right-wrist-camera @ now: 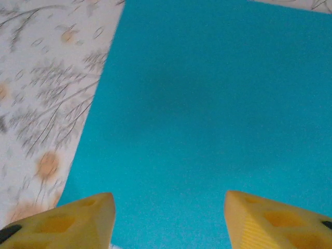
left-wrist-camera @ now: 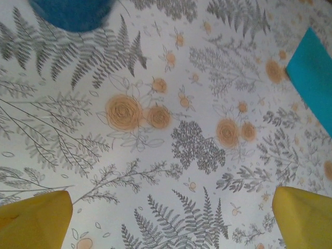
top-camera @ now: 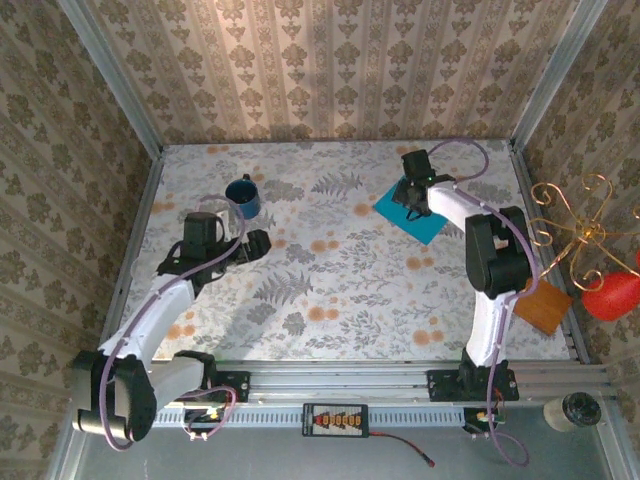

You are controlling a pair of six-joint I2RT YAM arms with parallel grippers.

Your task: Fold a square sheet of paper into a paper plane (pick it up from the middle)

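**Top external.** One square sheet of paper (top-camera: 420, 222), turquoise-blue, lies flat at the far right of the surface (top-camera: 350, 300). Its edges run oblique to the surface's edges, and one corner points left. As a square it shows no long axis. No crease is visible. The right pincer (top-camera: 410, 195) stands over the sheet's far part, and the arm covers some of the sheet. The left pincer (top-camera: 256, 243) is on the left half, well apart from the sheet. One dark blue mug (top-camera: 243, 195) stands just beyond it. One orange-brown board (top-camera: 543, 305) lies at the right edge.

**Left wrist.** The left pincer (left-wrist-camera: 171, 197) has its yellow fingers wide apart with only bare patterned surface between them. The mug (left-wrist-camera: 72, 13) is at the top edge. One corner of the sheet (left-wrist-camera: 314, 78) enters at the right.

**Right wrist.** The right pincer (right-wrist-camera: 168, 199) has its fingers apart with a clear gap, and the sheet (right-wrist-camera: 218, 104) lies flat between and beyond them. Whether the fingertips touch the paper cannot be told.
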